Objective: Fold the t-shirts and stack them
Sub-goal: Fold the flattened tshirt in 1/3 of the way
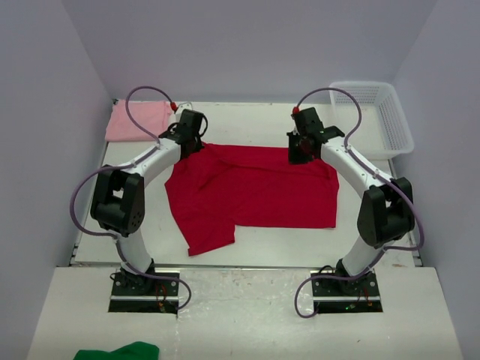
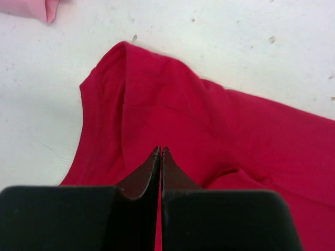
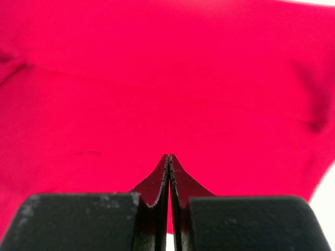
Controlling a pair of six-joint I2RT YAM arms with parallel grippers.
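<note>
The crimson red t-shirt [image 1: 255, 195] lies spread across the middle of the table, with its left side folded and hanging lower. It also shows in the left wrist view [image 2: 220, 136] and fills the right wrist view [image 3: 167, 78]. The pale pink t-shirt [image 1: 139, 120] lies folded at the far left corner, and its edge shows in the left wrist view [image 2: 36, 8]. My left gripper [image 1: 195, 148] [image 2: 160, 149] is shut over the red shirt's far left corner. My right gripper [image 1: 298, 156] [image 3: 169, 156] is shut over its far right edge. No cloth shows pinched between either pair of tips.
A white mesh basket [image 1: 394, 112] stands at the far right corner. A green cloth [image 1: 120, 351] lies on the near ledge, left of the arm bases. Walls close in the table on the left, back and right.
</note>
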